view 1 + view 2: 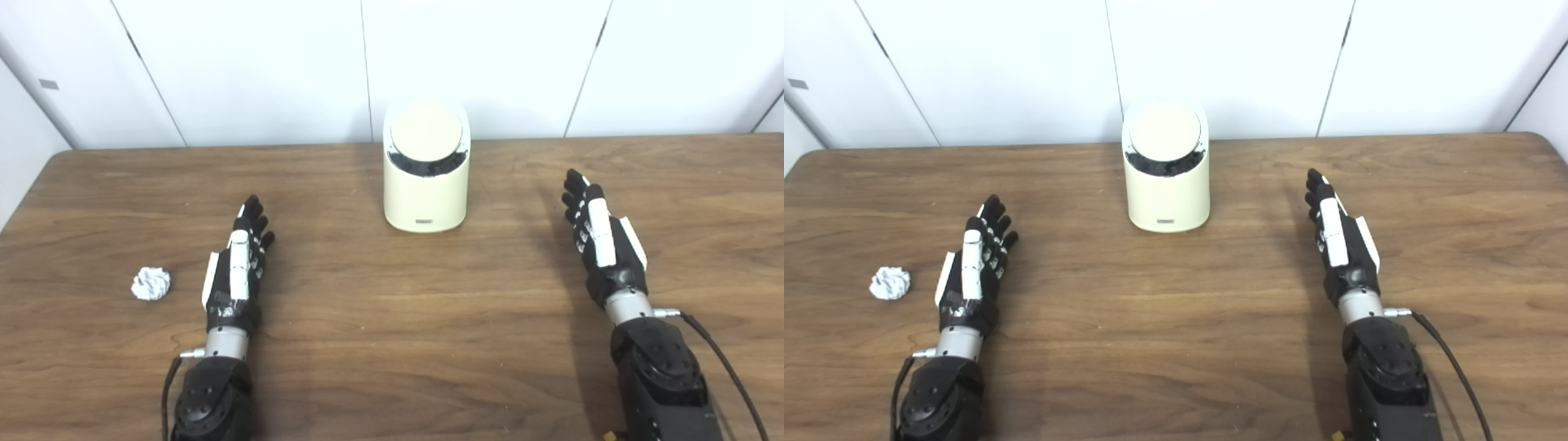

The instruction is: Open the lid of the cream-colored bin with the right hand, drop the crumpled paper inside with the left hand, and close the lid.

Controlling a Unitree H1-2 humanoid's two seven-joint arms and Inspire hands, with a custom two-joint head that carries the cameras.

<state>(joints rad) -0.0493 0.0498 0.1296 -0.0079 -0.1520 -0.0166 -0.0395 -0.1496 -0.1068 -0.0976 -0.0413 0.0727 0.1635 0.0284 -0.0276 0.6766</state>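
Observation:
The cream-colored bin stands upright at the back middle of the wooden table, its round lid lying flat on the slanted top. A white crumpled paper ball rests on the table at the left. My left hand hovers just right of the paper, open, fingers straight, holding nothing. My right hand is open too, well to the right of the bin and a little nearer than it, holding nothing. Neither hand touches the bin or the paper.
The brown wooden table spans the view, with its back edge against white wall panels. A black cable trails from the right wrist toward the near right edge.

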